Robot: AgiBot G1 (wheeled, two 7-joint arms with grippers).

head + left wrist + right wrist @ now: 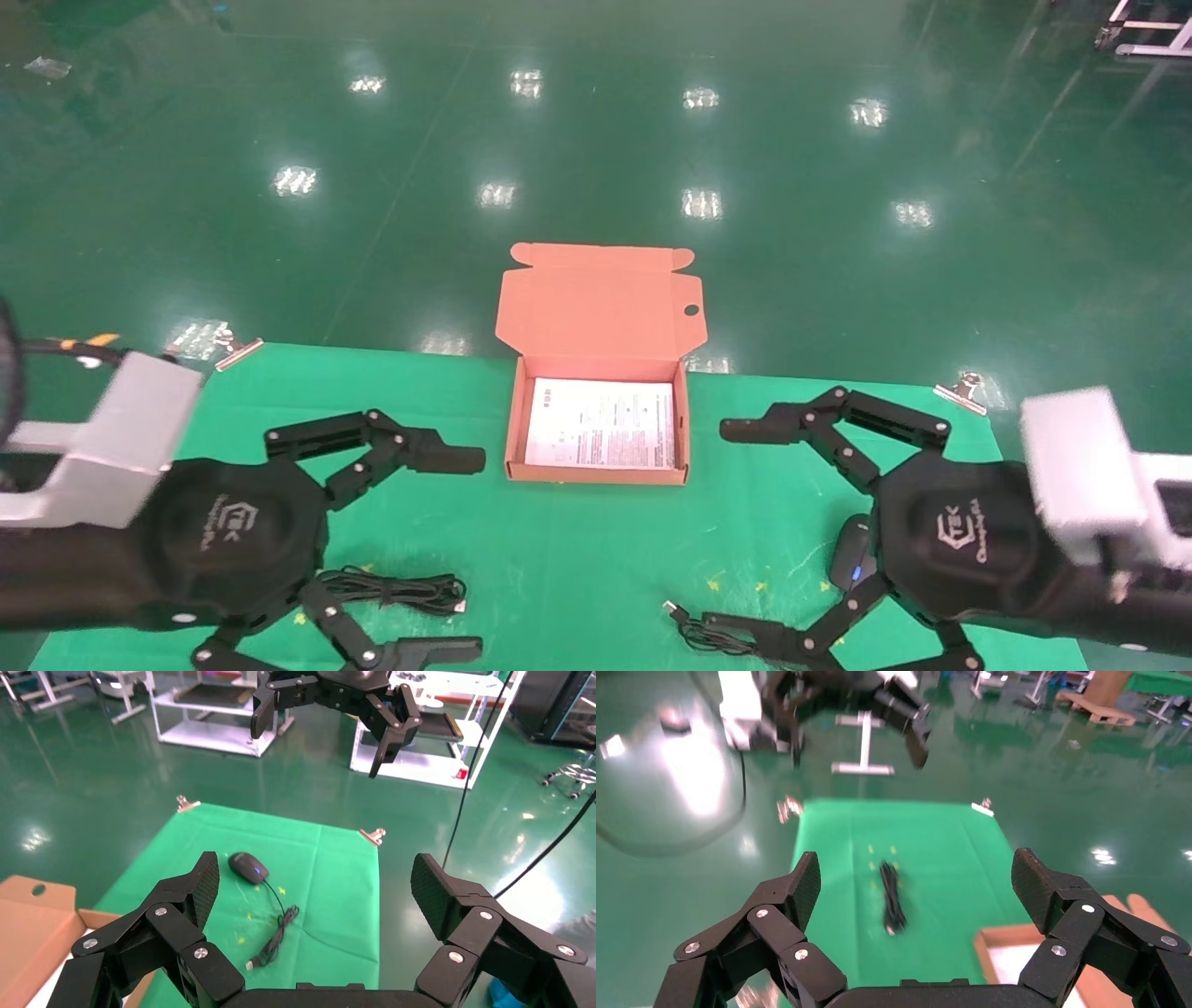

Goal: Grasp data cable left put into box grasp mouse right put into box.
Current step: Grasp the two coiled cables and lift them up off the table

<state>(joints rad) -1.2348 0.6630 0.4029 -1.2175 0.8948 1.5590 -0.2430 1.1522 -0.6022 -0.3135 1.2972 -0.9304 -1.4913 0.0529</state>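
Grippers first, nearest the camera: the left gripper (pixel 470 552) is hovering above the green cloth (pixel 577 559) to the left of the box (pixel 597 474), its black linked fingers spreading wide, released, holding nothing. The right gripper (pixel 712 527) is hovering to the right of the box in a mirrored pose, fingers likewise splayed apart and empty. Both are showing hard black housings with silver rivets, and pale grey wrist blocks behind.

Data cable (pixel 396 589): thin, black, wound into a long flat bundle with a small silvery plug, lying on the cloth nearer than the box and to its left, under the left gripper's spread.

Mouse (pixel 852 552): small, black, oval and glossy, with a blue spot at its wheel, sitting right of the box and partly hiding behind the right gripper's body; its thin cord (pixel 700 634) is trailing toward the near edge, ending in a USB plug.

Box: shallow orange-brown cardboard, standing at the cloth's far middle, flap lid with tabs and a round hole tilting open away from the robot, white printed sheet lining its floor.

Metal clips (pixel 237 349) are pinning the cloth's far corners, beyond the box's sides; shiny green floor (pixel 596 140) is lying farther off.
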